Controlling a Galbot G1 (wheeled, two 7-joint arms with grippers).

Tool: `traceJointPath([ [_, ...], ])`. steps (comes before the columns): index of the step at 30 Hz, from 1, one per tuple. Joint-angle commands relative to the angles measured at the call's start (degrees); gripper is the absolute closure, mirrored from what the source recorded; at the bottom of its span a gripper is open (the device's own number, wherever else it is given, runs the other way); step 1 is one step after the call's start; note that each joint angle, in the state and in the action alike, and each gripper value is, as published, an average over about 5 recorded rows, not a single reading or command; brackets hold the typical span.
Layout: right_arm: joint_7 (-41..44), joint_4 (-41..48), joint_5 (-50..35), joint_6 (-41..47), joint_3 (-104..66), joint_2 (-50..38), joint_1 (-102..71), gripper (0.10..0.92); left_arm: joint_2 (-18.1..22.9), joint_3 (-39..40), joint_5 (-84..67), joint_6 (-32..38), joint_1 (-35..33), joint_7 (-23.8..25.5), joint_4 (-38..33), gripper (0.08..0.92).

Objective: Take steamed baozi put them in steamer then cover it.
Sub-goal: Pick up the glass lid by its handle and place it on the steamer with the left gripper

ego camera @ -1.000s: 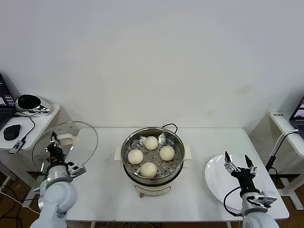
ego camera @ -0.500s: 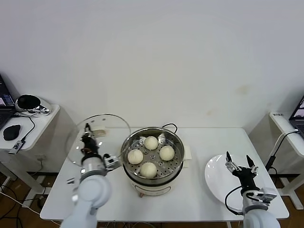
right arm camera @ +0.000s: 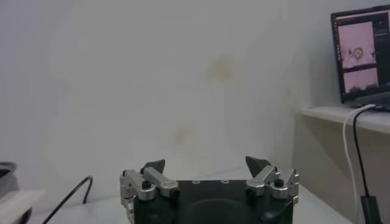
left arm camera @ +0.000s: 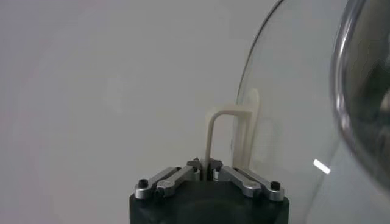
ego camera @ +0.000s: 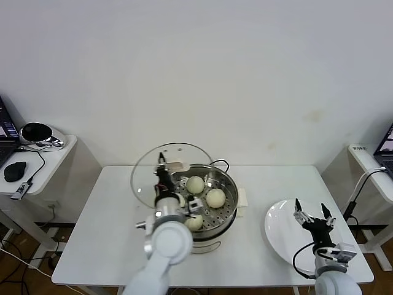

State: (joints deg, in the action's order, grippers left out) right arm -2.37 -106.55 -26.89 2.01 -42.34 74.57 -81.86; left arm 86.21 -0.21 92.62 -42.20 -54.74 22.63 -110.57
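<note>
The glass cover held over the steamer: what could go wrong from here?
The left gripper pinches only the thin handle of the cover, which hangs roughly level, so it might swing or slip. Its rim may knock the steamer wall or press a baozi if lowered off-centre.

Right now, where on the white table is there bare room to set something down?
Bare tabletop lies between the steamer and the table's left edge, and a narrower strip between the steamer and the white plate. The middle is crowded: the left hand holds the cover roughly level over the steamer and its baozi. The open right hand hovers over the plate.
</note>
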Motion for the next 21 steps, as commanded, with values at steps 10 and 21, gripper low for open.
traceJointPath([
  [10,0.4,2.0,2.0,-1.1,-0.8,0.5,0.2,0.203,5.5,7.8,4.6,-2.4,-1.8,2.7,3.3,0.853],
  [21,0.6,2.1,2.7,-1.6,-1.0,1.0,0.3,0.203,5.6,7.2,3.6,-2.5,-1.6,3.1,5.1,0.853],
])
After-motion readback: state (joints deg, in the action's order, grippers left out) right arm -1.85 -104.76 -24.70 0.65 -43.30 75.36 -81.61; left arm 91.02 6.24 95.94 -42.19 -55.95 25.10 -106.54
